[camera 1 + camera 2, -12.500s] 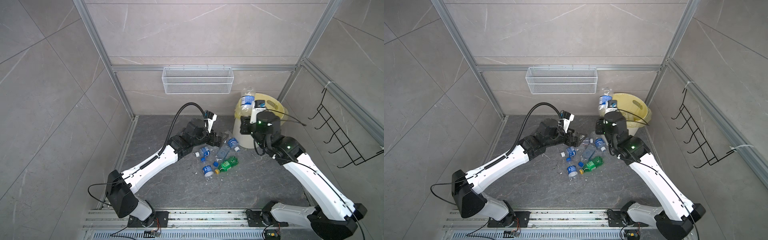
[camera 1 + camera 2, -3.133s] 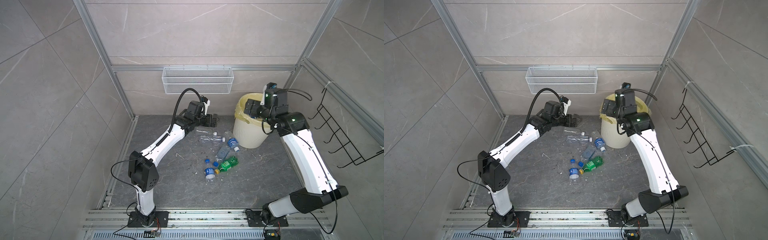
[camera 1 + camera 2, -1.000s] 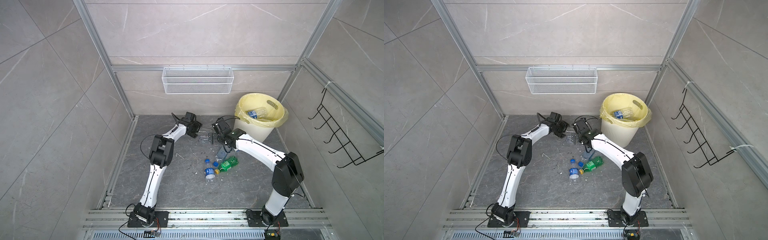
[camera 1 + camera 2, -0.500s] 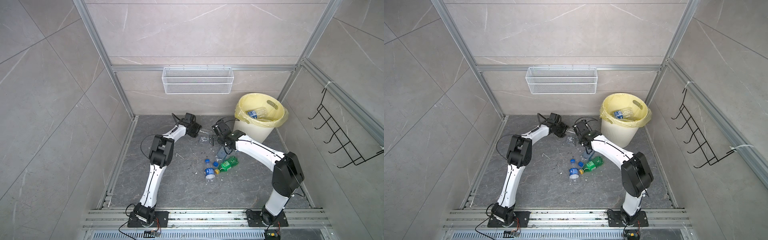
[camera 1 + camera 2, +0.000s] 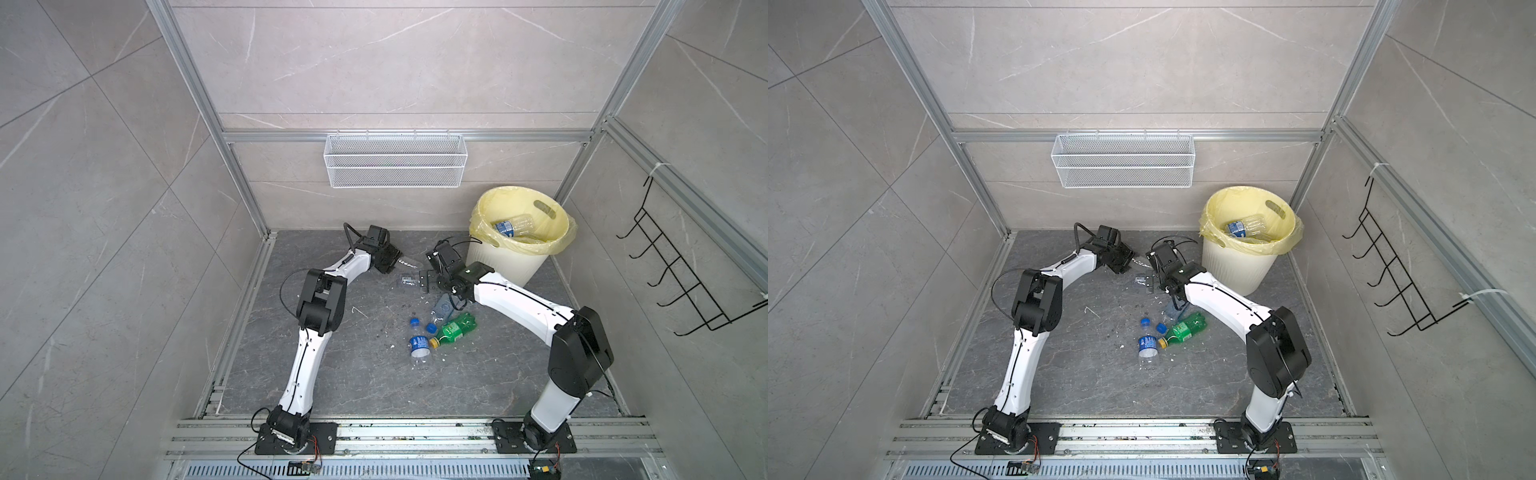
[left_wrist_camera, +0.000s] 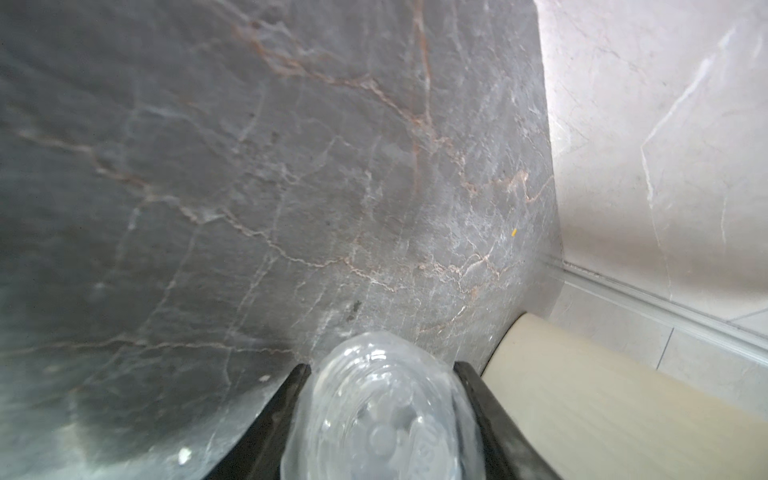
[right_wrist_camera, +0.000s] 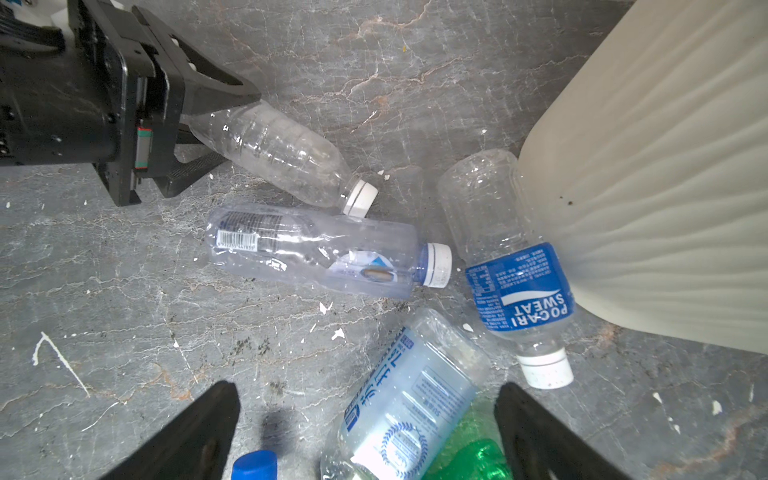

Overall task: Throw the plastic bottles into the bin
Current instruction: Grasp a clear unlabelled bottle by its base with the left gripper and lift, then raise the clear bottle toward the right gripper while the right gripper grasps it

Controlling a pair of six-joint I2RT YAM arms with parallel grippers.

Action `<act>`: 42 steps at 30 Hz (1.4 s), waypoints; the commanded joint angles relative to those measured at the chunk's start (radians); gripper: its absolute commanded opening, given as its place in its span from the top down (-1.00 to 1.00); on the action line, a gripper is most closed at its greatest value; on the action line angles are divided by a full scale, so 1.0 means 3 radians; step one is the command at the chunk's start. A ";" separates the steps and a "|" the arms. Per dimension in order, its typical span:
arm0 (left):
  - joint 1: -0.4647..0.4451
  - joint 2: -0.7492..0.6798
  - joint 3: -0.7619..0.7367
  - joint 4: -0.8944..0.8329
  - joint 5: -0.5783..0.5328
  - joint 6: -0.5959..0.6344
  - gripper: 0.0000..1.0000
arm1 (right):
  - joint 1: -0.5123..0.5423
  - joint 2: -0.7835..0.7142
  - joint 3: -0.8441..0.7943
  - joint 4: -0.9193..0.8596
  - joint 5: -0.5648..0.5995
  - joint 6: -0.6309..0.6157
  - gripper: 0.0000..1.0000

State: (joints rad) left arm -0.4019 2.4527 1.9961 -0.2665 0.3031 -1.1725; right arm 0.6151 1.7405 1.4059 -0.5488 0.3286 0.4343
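the round cream-white ribbed plastic bin stands far right on the grey stone desk. the left tool pinches a clear plastic bottle with a white cap lying left of it. the right tool gapes wide, empty, over more bottles.

Grey, perhaps marble floor, pale tiled walls

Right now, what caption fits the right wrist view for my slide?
Left end effector grips a clear bottle lying on the floor; open right end effector hangs above a blue-labelled bottle.
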 commanded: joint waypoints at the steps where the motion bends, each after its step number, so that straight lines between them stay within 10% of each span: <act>1: 0.0027 -0.0341 -0.0008 0.0075 0.0094 0.0371 0.05 | 0.0006 -0.0117 -0.0056 0.0054 -0.0003 0.0048 -0.99; 26: 0.0026 -0.1043 -0.0169 -0.0123 0.0696 0.1328 0.06 | -0.0201 -0.0372 -0.0077 0.0388 -0.0591 -0.0275 -1.00; 42: 0.0020 -0.1491 -0.0821 0.0434 0.1424 0.1159 0.08 | -0.0256 -0.0218 -0.0068 0.0809 -0.1120 -0.0353 -0.94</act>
State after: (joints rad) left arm -0.3985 2.0693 1.7664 -0.1989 0.6567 -0.8135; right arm 0.5362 1.6630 1.3987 -0.3569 0.0422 0.3431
